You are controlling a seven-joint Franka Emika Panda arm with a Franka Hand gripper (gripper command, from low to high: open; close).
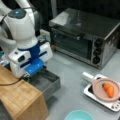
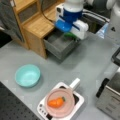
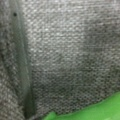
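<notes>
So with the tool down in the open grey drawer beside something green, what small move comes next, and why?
Probably a short straight lift. The tool sits low in the open drawer, with the green thing just beneath it. The wrist view shows the drawer's grey liner close up and green at the bottom edge. Rising first should clear the drawer walls.

At the top of the frame the gripper (image 2: 69, 35) hangs low over an open grey drawer (image 2: 58, 45) of a wooden cabinet (image 2: 37, 27), a green thing (image 2: 70, 36) beneath it. Lower left sits a teal bowl (image 2: 27, 75); bottom centre, a carrot (image 2: 56, 102) lies in a pink pan (image 2: 60, 104).
</notes>
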